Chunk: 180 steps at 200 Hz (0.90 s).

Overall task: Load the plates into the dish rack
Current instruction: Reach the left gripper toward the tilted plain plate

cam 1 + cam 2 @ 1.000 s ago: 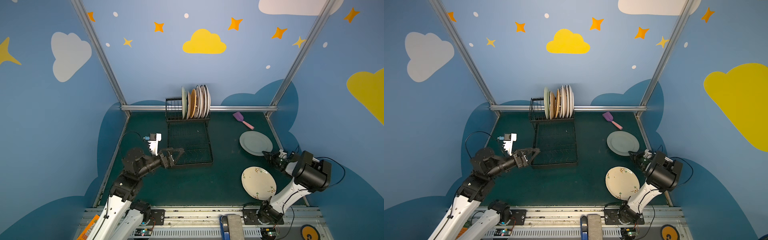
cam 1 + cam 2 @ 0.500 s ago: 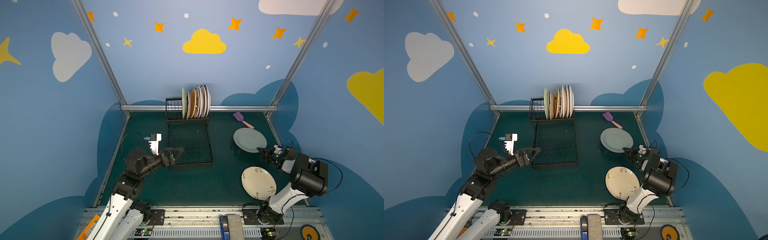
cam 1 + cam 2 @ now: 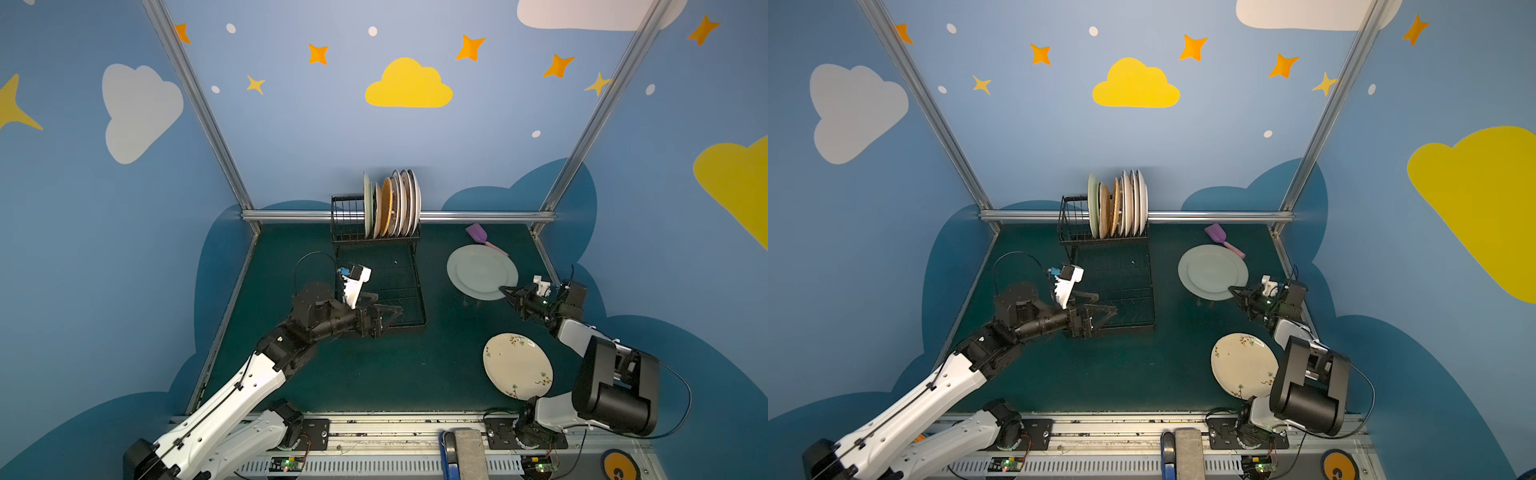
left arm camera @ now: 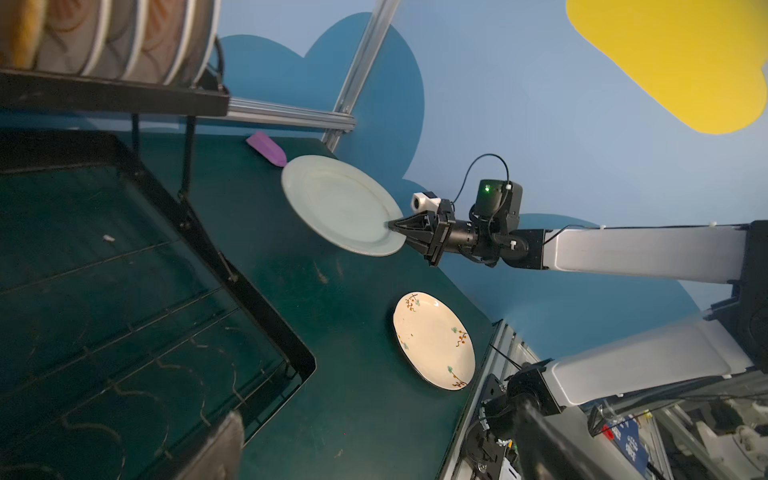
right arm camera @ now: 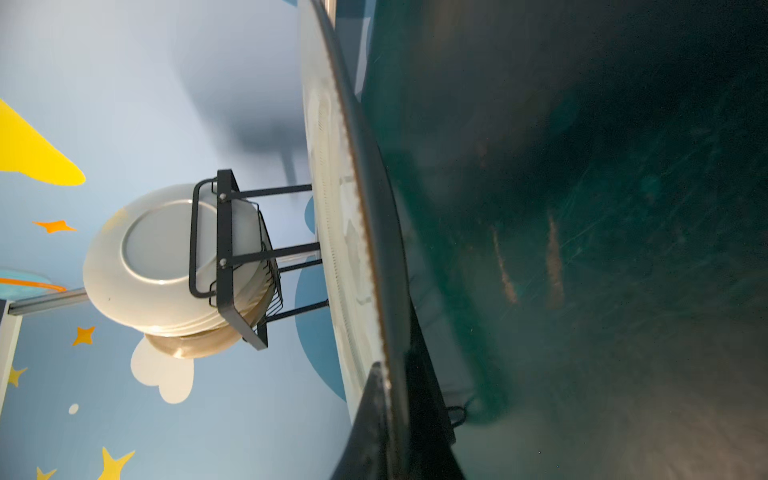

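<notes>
My right gripper [image 3: 505,289] is shut on the near rim of a pale green plate [image 3: 482,272], which hangs slightly above the mat; the right wrist view shows that plate [image 5: 332,232] edge-on between the jaws. A cream floral plate [image 3: 517,365] lies flat on the mat at the front right. The black wire dish rack [image 3: 347,216] stands at the back with several plates [image 3: 392,203] upright in its upper tier; its lower tray [image 3: 422,291] is bare. My left gripper [image 3: 395,311] is open over the tray's front corner, holding nothing.
A purple-and-pink spatula [image 3: 478,235] lies behind the pale green plate near the back rail. The blue enclosure walls and aluminium posts close in the mat [image 3: 353,374] on three sides. The right arm's elbow [image 3: 611,382] hangs beside the floral plate.
The right gripper has carried the pale green plate from the mat's right edge leftward and toward the back, off the mat. The left arm has moved rightward over the tray.
</notes>
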Motion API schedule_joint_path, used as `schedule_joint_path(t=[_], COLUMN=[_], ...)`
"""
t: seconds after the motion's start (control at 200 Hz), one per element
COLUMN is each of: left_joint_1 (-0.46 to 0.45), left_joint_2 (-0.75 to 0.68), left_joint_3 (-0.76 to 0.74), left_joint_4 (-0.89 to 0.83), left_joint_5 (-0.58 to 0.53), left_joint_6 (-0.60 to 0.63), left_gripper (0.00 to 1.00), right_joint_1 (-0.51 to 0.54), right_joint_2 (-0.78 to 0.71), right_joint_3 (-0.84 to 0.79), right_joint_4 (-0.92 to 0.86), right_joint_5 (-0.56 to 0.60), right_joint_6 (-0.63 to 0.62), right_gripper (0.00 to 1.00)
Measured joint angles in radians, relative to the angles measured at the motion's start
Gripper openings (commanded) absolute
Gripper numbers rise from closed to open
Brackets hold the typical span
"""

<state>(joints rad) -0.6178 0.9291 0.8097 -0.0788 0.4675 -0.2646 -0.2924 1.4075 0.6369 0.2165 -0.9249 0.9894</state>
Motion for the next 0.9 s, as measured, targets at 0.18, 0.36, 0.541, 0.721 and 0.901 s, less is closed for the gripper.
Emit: schedule_joint_path(t=[0.18,0.36,0.541,0.721,0.901], left_joint_1=[-0.084,-0.204,-0.335,-0.417,-0.47], left_joint_2=[0.107,0.207,0.291,0.367,0.438], left_joint_3=[0.102,0.193,0.225,0.223,0.207], left_joint_4=[-0.022,-0.06,-0.073,-0.047,0.037], left_joint_5=[-0.069,-0.166,-0.304,-0.432,-0.547], left_joint_6=[0.163,0.38,0.647,0.878,1.078], left_gripper=[1.0,1.0,1.0,0.99,0.93], right_joint_1=[0.067,0.138,0.197,0.251,0.297], right_joint_2=[-0.081,-0.132,-0.146,-0.146,-0.146], right_joint_3=[0.045,0.067,0.08,0.1,0.125], right_joint_4=[-0.154,-0.257,-0.335,-0.351,-0.355], right_joint_5=[-0.004,-0.014,-0.023,-0.026,-0.028], right_joint_6=[-0.04,-0.051,-0.043,-0.002,0.034], right_gripper=[0.0,0.0,0.0,0.0,0.0])
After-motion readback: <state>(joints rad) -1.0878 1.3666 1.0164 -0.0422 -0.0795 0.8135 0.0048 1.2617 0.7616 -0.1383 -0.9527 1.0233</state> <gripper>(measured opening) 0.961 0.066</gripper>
